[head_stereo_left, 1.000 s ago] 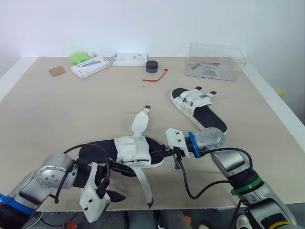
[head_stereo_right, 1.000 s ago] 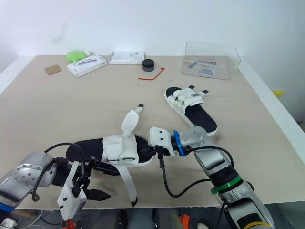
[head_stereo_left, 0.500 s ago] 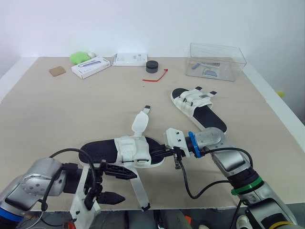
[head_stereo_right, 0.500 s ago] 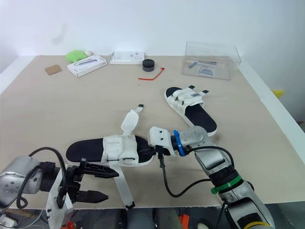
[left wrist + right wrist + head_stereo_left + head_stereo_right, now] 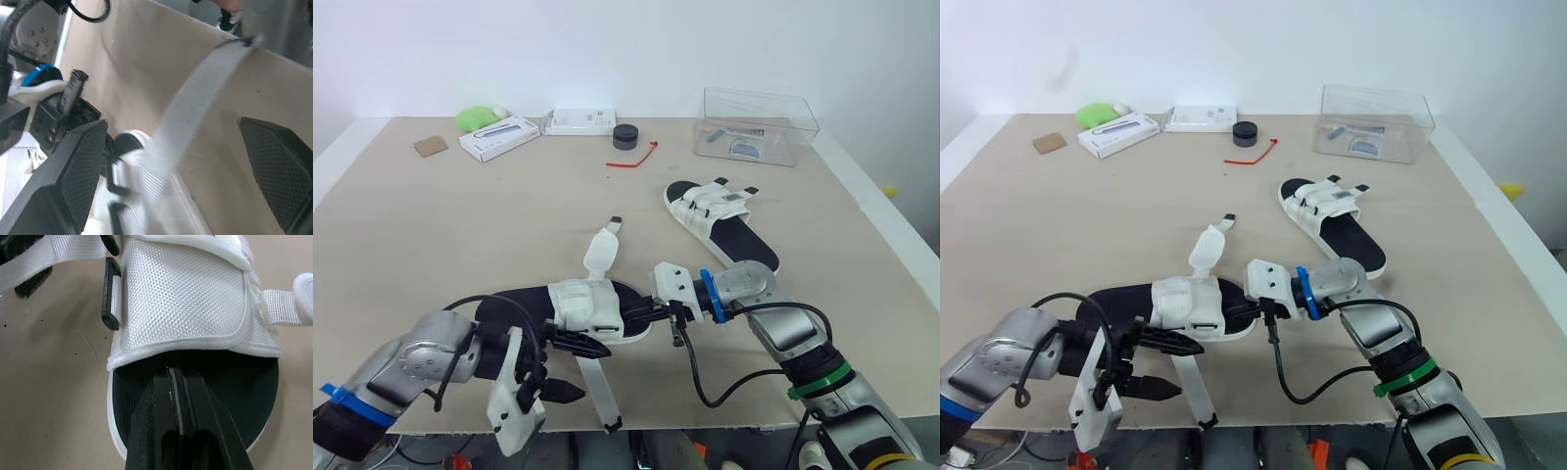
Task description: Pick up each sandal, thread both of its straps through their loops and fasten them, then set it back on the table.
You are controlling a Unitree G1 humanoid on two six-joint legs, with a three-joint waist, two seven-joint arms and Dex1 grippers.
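With the threading step seemingly just starting at the table's 6 o'clock edge, the left gripper (image 5: pixel 595 370) straddles, fingers wide, the loose strap (image 5: pixel 599 394) of the near sandal (image 5: pixel 590 305), whose toe the right gripper (image 5: pixel 632 318) pins at 3 o'clock with fingers closed, so next probably comes a pinch on that strap.

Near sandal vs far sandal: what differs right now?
Straps: the near black-soled, white-strapped sandal has both loose, one flap standing up, one white strap trailing to the table edge; the far black-soled, white-strapped sandal has its straps lying flat across the upper.
Hold: the near one's toe end is pinned down by the right gripper; the far one lies free.
Shared: same design, both sole-down on the beige table.
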